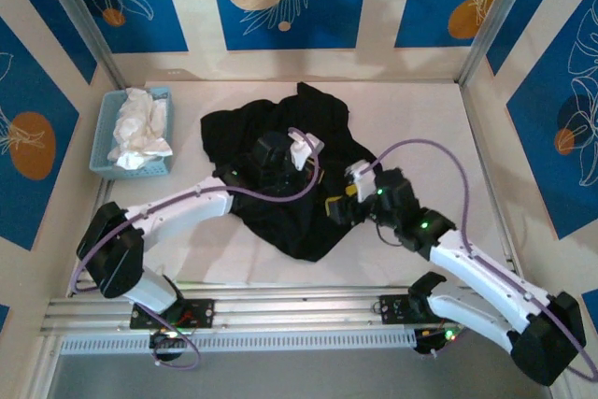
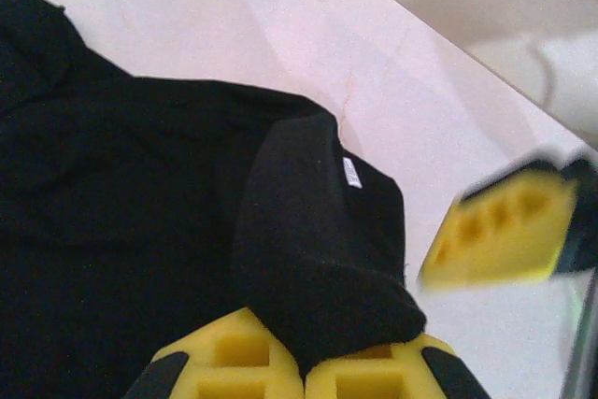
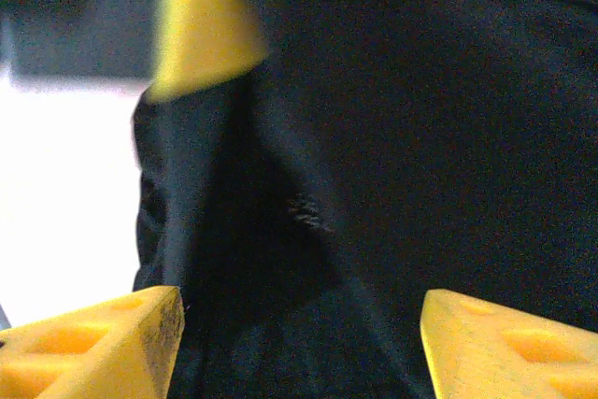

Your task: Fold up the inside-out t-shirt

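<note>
The inside-out t-shirt (image 1: 280, 128) lies crumpled in a black heap on the pale table. My left gripper (image 1: 311, 179) is over the middle of the heap. In the left wrist view my left gripper (image 2: 308, 366) is shut on a thick fold of the t-shirt (image 2: 318, 259), which carries a small white label (image 2: 351, 173). My right gripper (image 1: 334, 205) hovers just right of it at the heap's right edge. In the right wrist view my right gripper (image 3: 299, 343) stands open, its yellow fingers (image 3: 93, 343) wide apart over the t-shirt (image 3: 392, 137), with nothing pinched between them.
A blue basket (image 1: 101, 142) holding a white cloth (image 1: 140, 128) stands at the back left. Metal posts and patterned walls close in the table on three sides. Bare tabletop (image 1: 439, 128) lies to the right of the shirt, and more in front of it.
</note>
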Available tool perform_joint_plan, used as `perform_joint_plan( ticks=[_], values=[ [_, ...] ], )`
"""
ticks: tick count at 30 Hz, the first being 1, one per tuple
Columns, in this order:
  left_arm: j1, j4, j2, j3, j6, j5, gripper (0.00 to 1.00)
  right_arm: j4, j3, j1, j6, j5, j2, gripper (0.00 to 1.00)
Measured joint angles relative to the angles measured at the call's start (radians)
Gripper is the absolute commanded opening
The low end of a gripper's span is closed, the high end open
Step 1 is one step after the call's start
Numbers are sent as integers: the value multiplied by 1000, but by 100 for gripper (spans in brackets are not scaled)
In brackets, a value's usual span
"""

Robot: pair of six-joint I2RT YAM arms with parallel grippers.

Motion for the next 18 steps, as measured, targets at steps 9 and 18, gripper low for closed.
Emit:
perform_joint_plan(
  ticks=[9,18],
  values=[
    [53,-177,-16,138,-14,150,0,491,-166,71,-199,61,352,60],
    [53,-270,-64,216,-17,251,0,739,-58,74,-363,190,652,56]
  ],
)
